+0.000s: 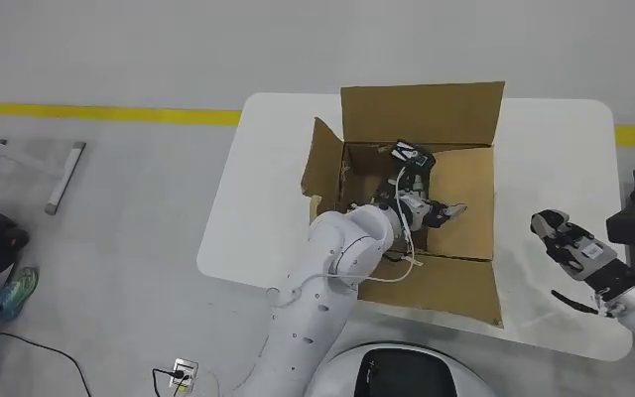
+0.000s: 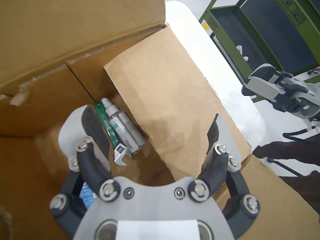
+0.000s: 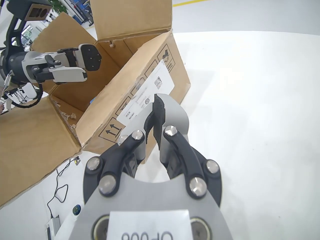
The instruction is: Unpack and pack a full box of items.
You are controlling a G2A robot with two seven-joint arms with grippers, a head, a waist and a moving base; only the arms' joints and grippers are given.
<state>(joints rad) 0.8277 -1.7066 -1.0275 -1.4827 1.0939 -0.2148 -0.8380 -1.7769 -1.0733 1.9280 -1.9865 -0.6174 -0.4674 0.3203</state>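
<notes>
Brown cardboard box (image 1: 422,114) is set open on the white counter (image 1: 556,149); inside, a green-handled wrench (image 2: 110,131) and pale bottle (image 2: 125,132) are laid side by side, just beyond the spread-apart left pincer (image 2: 151,116); the right pincer (image 3: 157,102) is pressed together outside.

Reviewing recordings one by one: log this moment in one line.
left end effector: open, over box | right end effector: shut, empty, beside box | wrench, bottle: in box
</notes>
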